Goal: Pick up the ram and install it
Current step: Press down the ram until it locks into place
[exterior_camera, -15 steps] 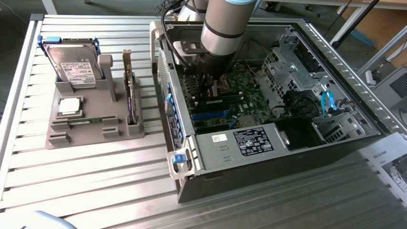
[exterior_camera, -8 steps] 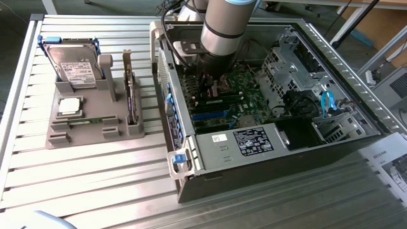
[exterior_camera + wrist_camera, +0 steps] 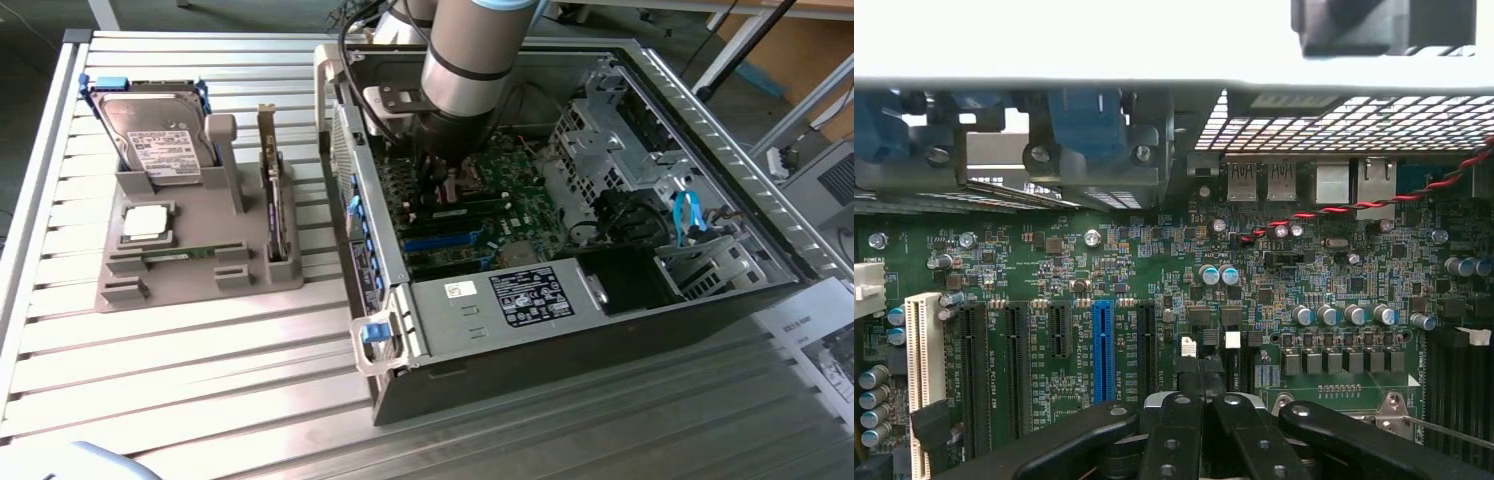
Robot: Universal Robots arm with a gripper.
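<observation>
Shut hand [image 3: 1199, 415], gripping nothing visible, hangs inside the case [image 3: 694, 300]. What looks like the ram [image 3: 463, 212] sits just beside it, long axis across the board [image 3: 1154, 270].

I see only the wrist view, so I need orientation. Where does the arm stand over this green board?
Observer: The grey robot arm reaches down into the open metal computer case, above the green motherboard.
Operator: What lies outside the case?
Observer: A grey plastic holder stands on the slatted metal table, at the exterior view's left.
Operator: What does it carry?
Observer: A silver hard drive, a square silver processor chip and an upright card with a metal bracket.
</observation>
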